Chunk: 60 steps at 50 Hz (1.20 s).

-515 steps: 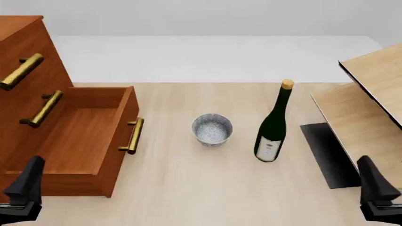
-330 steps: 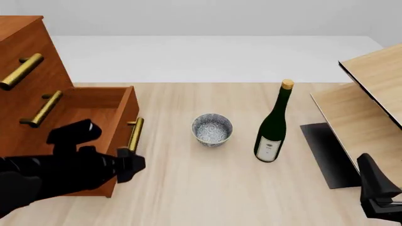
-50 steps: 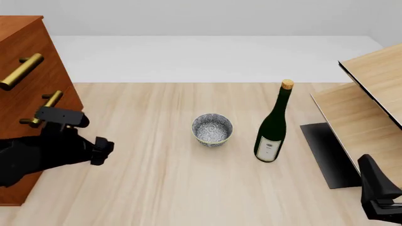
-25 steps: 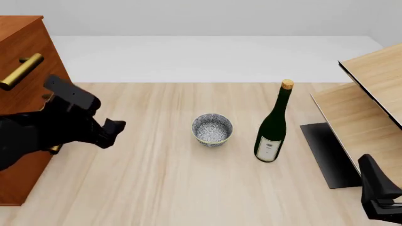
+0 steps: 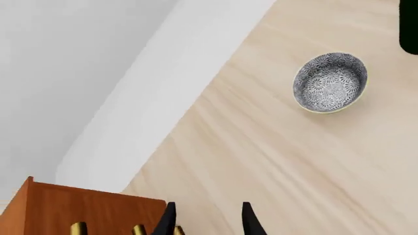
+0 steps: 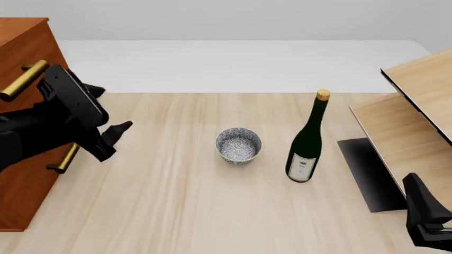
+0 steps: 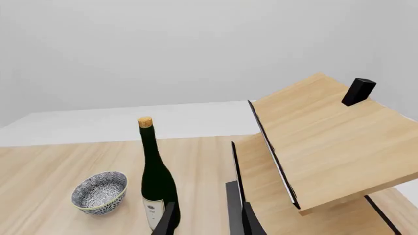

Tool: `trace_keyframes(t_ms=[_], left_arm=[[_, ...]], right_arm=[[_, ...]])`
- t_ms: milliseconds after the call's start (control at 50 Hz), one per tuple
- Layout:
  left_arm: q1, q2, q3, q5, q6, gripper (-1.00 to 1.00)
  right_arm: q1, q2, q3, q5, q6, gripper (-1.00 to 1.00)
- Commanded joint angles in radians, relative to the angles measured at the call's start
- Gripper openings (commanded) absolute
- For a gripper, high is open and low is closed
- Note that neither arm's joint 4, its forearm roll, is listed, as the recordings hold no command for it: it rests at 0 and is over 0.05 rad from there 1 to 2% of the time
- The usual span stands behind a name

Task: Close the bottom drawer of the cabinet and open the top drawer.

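On pale wood table (image 6: 183,211): bowl (image 6: 238,145), bottle (image 6: 306,143); white bkgd.

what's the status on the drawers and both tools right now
Left tool open, empty, raised beside the cabinet. Right tool open, parked low. Bottom drawer shut; top drawer not yet opened. Bowl and bottle stand apart from the cabinet.

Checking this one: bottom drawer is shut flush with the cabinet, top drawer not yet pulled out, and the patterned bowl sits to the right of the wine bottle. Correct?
Not quite. In the front view the patterned bowl sits left of the wine bottle, not right. The rest stands: the bottom drawer is flush with the cabinet and the top drawer is not pulled out.
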Motion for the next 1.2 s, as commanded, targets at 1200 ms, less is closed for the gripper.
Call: trace_keyframes(t_ms=[1200], left_arm=[[0.204,0.046,0.077,-0.434,0.703,1.0]], right_arm=[[-0.002,0.003,-0.002,-0.004,0.027,1.0]])
